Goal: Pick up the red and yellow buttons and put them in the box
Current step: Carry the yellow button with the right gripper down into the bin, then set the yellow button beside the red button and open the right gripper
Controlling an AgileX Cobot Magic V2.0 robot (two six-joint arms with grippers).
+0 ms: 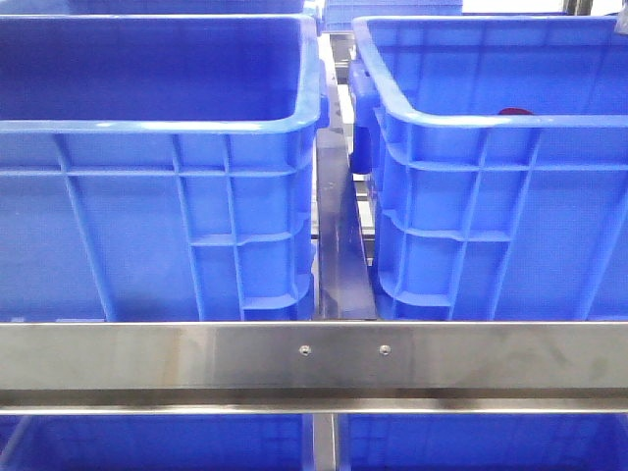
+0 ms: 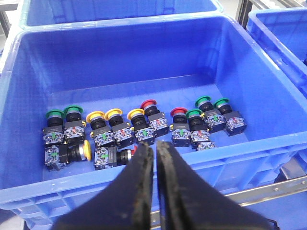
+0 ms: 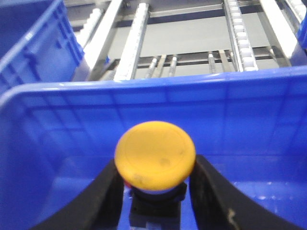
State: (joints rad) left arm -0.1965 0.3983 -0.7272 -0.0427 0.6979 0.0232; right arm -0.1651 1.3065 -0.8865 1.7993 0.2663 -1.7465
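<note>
We see right fingers [image 3: 156,191] gripping yellow button [image 3: 155,155] inside blue crate [image 3: 57,100]; left fingers [image 2: 154,158] closed, empty, above button-filled crate [image 2: 268,143].

A stainless steel rail [image 1: 314,355] with two screw heads spans the front view at 6 o'clock. Green-capped buttons [image 2: 64,114] lie inside a crate. Roller conveyor tracks [image 3: 136,40] run toward 12 o'clock beyond the crate wall.

Black fingers [image 2: 154,158], seemingly closed and empty, hang above buttons [image 2: 139,125] in a blue crate [image 2: 29,110].
</note>
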